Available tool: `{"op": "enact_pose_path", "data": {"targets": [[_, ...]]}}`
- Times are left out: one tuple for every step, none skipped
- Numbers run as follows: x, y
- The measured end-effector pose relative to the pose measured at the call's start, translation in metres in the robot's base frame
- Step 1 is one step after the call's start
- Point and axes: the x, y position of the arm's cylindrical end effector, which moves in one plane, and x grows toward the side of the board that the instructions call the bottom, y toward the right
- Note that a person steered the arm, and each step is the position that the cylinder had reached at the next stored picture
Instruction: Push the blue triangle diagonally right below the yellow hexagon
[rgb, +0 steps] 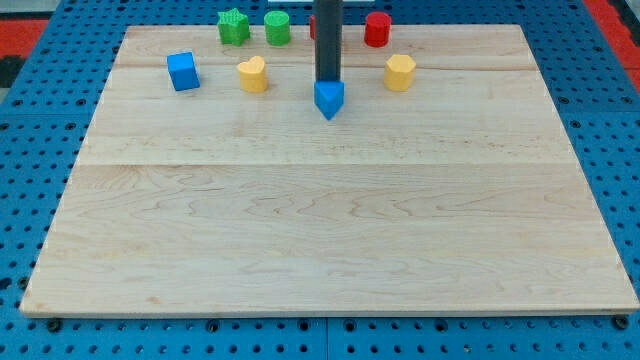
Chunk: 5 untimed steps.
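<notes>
The blue triangle (329, 99) lies on the wooden board (330, 220) near the view's top, just right of centre. My tip (327, 81) stands right at its top edge, touching or almost touching it. The yellow hexagon (399, 72) lies to the right of the triangle and slightly higher in the view, about a block's width of bare wood between them.
A blue cube (183, 71) and a yellow heart (252, 74) lie to the left. A green star (233, 26), a green cylinder (277, 28) and a red cylinder (377, 28) line the top edge. Another red block (313, 27) is mostly hidden behind the rod.
</notes>
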Motion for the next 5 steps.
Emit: {"op": "enact_pose_path", "data": {"targets": [[0.007, -0.006], [0.014, -0.047], [0.051, 0.001], [0.057, 0.077], [0.059, 0.154]]}}
